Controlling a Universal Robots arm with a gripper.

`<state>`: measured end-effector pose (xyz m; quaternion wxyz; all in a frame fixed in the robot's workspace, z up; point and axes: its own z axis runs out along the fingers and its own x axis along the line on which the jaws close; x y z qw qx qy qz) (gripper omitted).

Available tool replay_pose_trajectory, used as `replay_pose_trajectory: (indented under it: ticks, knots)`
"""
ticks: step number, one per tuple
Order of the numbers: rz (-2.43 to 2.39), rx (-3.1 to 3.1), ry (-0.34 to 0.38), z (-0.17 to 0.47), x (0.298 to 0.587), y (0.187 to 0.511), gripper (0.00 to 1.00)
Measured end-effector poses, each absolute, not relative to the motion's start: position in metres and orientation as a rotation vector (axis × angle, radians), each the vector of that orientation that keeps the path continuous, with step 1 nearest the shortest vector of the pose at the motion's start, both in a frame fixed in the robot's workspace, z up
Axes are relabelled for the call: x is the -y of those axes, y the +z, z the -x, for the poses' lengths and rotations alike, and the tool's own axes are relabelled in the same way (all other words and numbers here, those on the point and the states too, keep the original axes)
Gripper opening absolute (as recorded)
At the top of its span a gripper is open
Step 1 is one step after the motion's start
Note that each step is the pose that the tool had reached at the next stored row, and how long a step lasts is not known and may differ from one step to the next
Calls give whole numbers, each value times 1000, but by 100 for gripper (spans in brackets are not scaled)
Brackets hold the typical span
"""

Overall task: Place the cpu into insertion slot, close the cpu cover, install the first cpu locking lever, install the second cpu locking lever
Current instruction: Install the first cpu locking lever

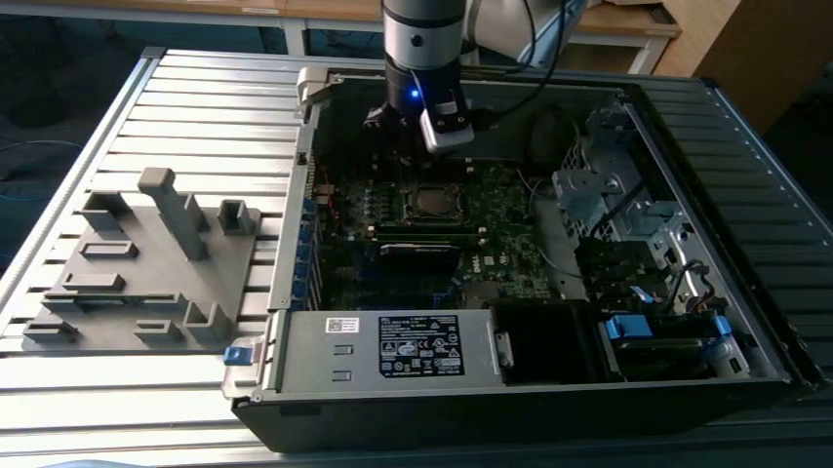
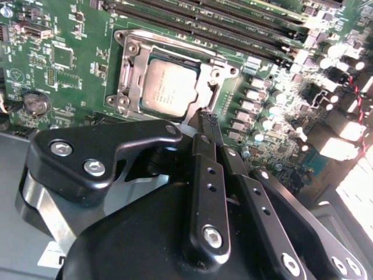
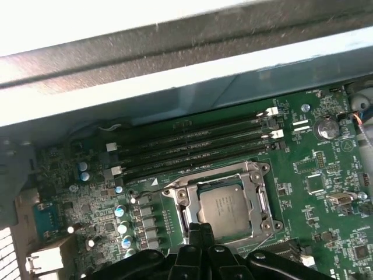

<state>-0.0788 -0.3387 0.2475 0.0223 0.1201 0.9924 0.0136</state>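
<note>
**A:** What surrounds the work, biggest first?

**B:** A slatted metal table (image 1: 195,97) carries an open computer case (image 1: 521,414) lying on its side. On the exterior view's left of the case lies a grey moulded fixture (image 1: 143,273). Inside the case, the power supply (image 1: 312,341) fills the near side, the green motherboard (image 1: 508,253) lies in the middle, and a metal drive cage (image 1: 592,190) stands on the exterior view's right.

**A:** Anything crowding the socket?

**B:** Four long black memory slots (image 3: 192,149) run just beside it, and the case wall (image 3: 175,70) rises close behind them. A row of capacitors (image 3: 122,210) lines another side, and a coin battery (image 2: 36,102) sits well apart.

**A:** And the chip?

**B:** The cpu (image 2: 169,87) lies flat in the insertion slot (image 1: 428,202), and the cpu cover (image 2: 129,67) is down around it, framing its metal top. Whether the levers are latched I cannot tell.

**A:** The arm?

**B:** The arm (image 1: 423,39) drops almost straight down into the far part of the case. The gripper (image 2: 208,118) has its fingers (image 2: 205,169) pressed together with nothing between them. In both wrist views the tips point at the cover's edge; whether they touch it I cannot tell
</note>
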Motion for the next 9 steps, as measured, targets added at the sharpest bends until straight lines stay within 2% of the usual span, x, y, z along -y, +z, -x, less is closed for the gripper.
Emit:
replay_pose_trajectory:
  ticks: [9]
  knots:
    - [-372,-3074,43,79,339,257,11]
